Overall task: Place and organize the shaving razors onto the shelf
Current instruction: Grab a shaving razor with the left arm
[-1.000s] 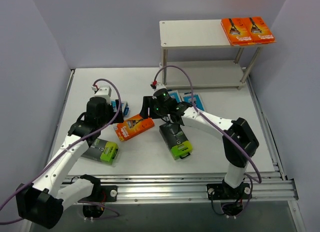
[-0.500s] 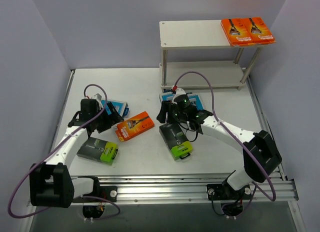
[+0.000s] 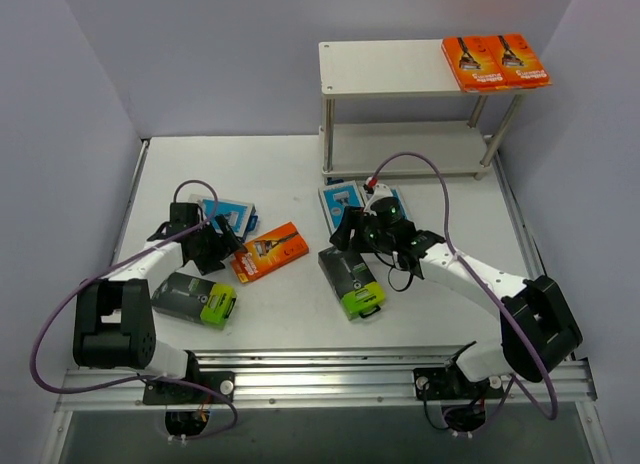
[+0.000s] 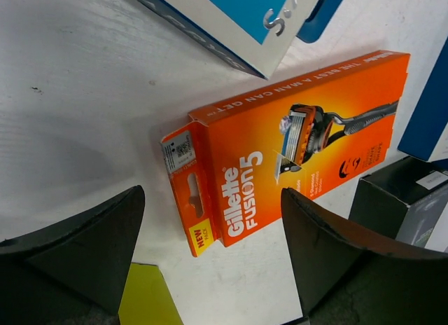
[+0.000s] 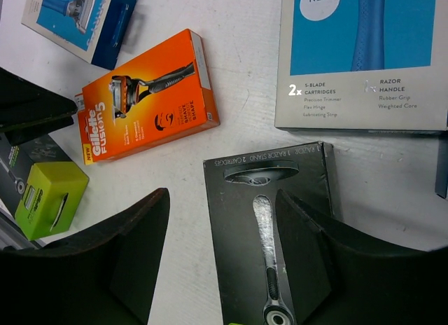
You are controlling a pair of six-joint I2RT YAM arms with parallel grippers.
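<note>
- We see the shelf (image 3: 385,69) at the far right of the white counter (image 3: 290,174). It has two flat off-white boards on four thin metal posts.
- Orange pair (image 3: 496,62): two glossy orange cartons lying flat, side by side and touching, on the right end of the top board.
- Orange pack (image 4: 294,150): a flat rectangular carton, glossy, with white lettering, a razor picture and a hang-tab end. It lies flat and askew on the counter, between the two black packs.
- Left fingers (image 4: 77,255): dark, matte, wedge-shaped and wide apart, with nothing clamped. We see them above the tab end of the orange pack.
- Left black pack (image 3: 195,299): a matte black box with a lime-green end, flat on the counter just beside the orange pack.
- Centre black pack (image 5: 273,227): a matte black rectangle with a grey razor down its middle. Its lime end points to the near edge, and it lies flat mid-counter.
- Right fingers (image 5: 105,255): the same dark wedges, apart and gripping nothing, above the far end of the centre black pack.
- Left blue pack (image 3: 225,216): white card with a blue panel, flat, just beyond the orange pack.
- Right blue packs (image 3: 345,199): we count two of the same card type, flat on the counter in front of the shelf and partly hidden by the right arm.
</note>
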